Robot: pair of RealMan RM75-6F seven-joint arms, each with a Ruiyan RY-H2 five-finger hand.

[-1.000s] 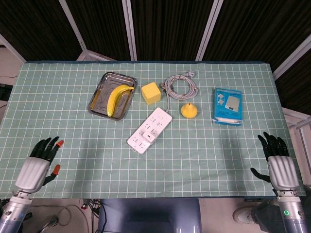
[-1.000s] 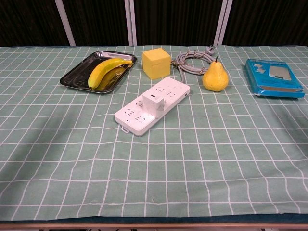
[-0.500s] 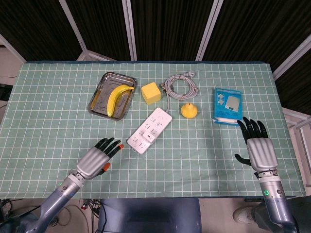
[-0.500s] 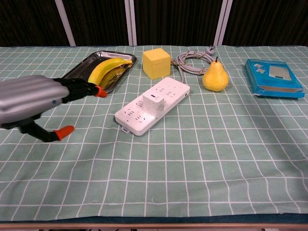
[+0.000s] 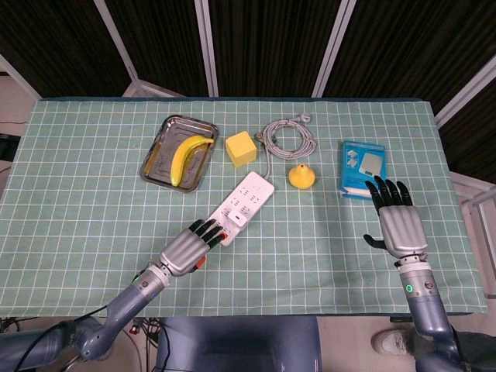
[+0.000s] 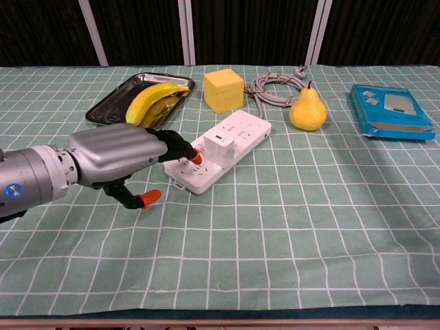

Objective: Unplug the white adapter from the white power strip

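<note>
The white power strip (image 5: pixel 249 194) (image 6: pixel 237 133) lies slantwise mid-table, and the white adapter (image 5: pixel 240 220) (image 6: pixel 221 145) stands plugged into its near half. My left hand (image 5: pixel 188 248) (image 6: pixel 122 160) lies flat with fingers stretched out, its fingertips (image 6: pixel 192 155) over the strip's near left end, just left of the adapter; it holds nothing. My right hand (image 5: pixel 396 221), open with fingers spread, hovers at the right, just below the blue box, far from the strip. The chest view does not show it.
A metal tray (image 5: pixel 159 142) (image 6: pixel 103 108) with a banana (image 5: pixel 187 155) (image 6: pixel 151 98) sits back left. A yellow cube (image 5: pixel 241 147) (image 6: pixel 222 89), the coiled grey cord (image 5: pixel 288 138) (image 6: pixel 275 86), a pear (image 5: pixel 301 177) (image 6: pixel 307 110) and a blue box (image 5: pixel 363 168) (image 6: pixel 390 110) lie behind and to the right of the strip.
My left hand has travelled from the near left corner to the strip's near end. My right hand has moved forward and inward towards the blue box.
</note>
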